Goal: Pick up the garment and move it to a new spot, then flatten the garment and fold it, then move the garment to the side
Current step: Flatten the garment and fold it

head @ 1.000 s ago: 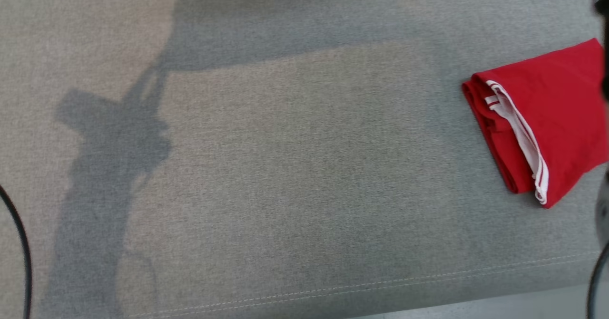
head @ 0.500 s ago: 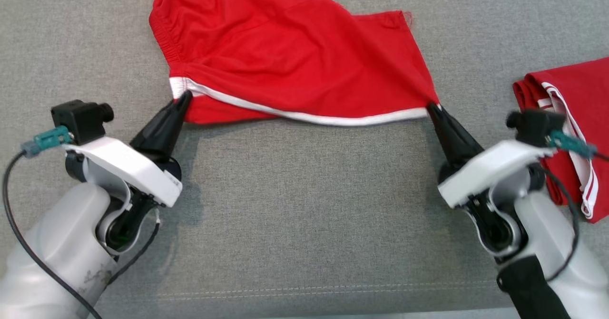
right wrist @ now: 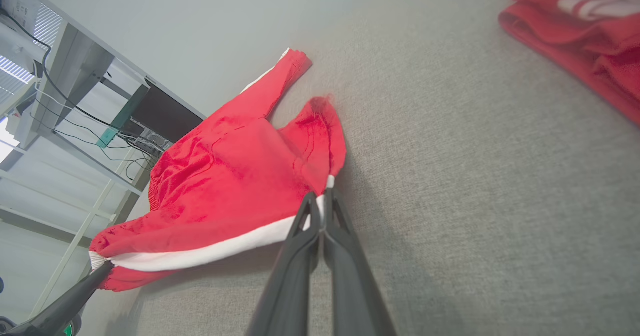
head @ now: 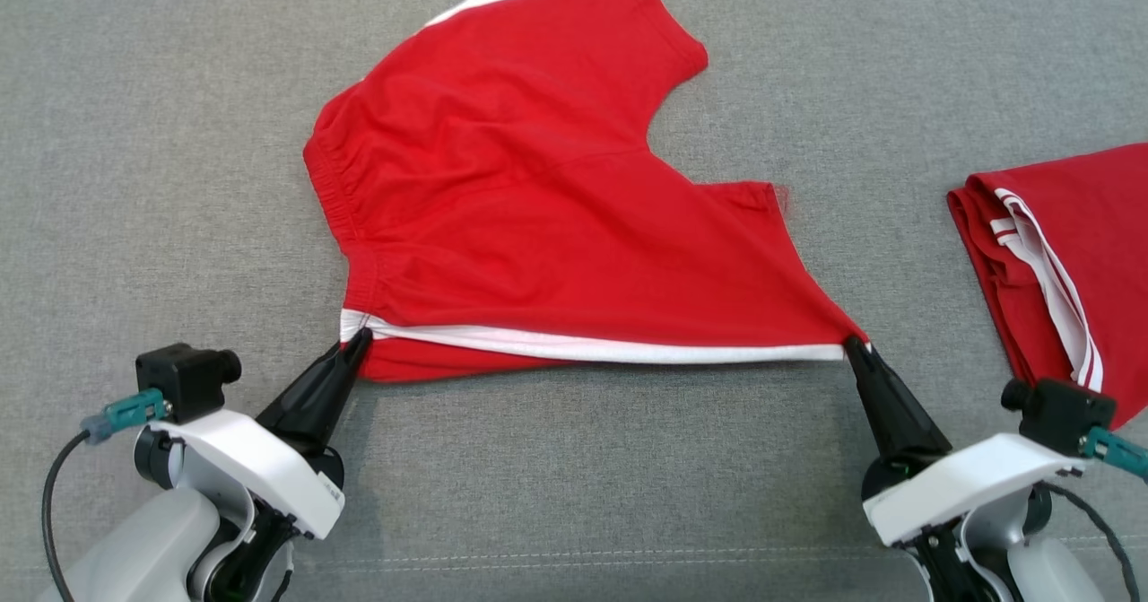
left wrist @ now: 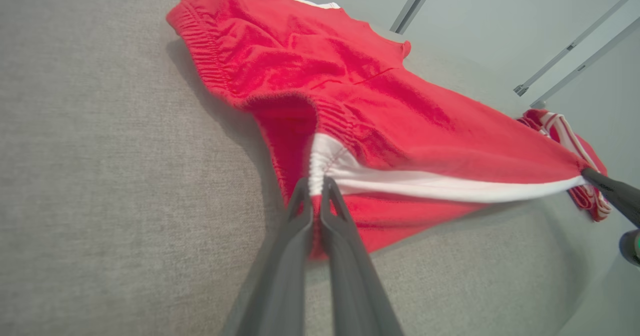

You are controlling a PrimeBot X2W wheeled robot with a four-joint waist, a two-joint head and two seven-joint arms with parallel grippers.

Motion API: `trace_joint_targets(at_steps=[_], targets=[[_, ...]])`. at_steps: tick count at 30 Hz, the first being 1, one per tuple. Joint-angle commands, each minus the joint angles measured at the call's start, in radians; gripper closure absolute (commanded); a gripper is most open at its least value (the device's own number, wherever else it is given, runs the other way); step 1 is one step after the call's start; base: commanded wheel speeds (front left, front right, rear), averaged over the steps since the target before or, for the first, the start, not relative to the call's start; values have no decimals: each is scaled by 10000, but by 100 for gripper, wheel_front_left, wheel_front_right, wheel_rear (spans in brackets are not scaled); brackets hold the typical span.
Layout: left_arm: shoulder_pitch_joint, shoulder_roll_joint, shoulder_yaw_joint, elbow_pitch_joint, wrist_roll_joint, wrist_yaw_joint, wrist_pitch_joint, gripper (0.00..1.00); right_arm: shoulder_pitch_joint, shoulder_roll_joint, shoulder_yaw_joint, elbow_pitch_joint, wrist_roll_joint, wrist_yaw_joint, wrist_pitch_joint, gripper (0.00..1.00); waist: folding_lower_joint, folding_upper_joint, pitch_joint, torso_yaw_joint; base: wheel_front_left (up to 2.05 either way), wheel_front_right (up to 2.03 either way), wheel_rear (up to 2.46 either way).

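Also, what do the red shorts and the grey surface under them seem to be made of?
The shorts look like soft, matte knit, perhaps cotton jersey: they wrinkle and gather at the waistband. The surface looks like matte, woven grey upholstery cloth: a flecked weave and a stitched seam show.

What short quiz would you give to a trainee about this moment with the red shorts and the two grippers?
1. True or false: the left gripper hangs open above the red shorts.
2. Where does the folded red garment lie? A: to the robot's right of the shorts. B: on top of the shorts. C: to their left.
3. Fill in: the right gripper is shut on one end of the shorts' white ____.
Key: 1 false, it is shut on the shorts at the waistband. 2 A. 3 stripe.
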Motion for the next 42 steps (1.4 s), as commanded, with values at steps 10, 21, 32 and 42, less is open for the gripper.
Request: trace_joint_targets(at_steps=[10, 21, 32, 42], targets=[[369, 464, 288, -301, -463, 421, 468, 0, 858, 327, -265, -1108, -747, 2, 537, 0, 0, 0, -298, 39, 0, 0, 0], [1518, 1292, 947, -2177, -398, 2272, 90, 0, 1406, 254, -1352, -2339, -2937, 2, 27, 0, 0, 0, -1390, 180, 0, 0, 0], [1422, -63, 3862, -3522, 1947, 3728, -224, 0, 441, -48, -1358, -2507, -5697, 2, -1425, 0, 0, 0, -2389, 257, 0, 0, 0], [2858, -237, 4954, -2628, 4378, 3226, -226, 0, 824, -159, -1326, -1173, -6638, 2, -2299, 0, 0, 0, -2923, 351, 0, 0, 0]])
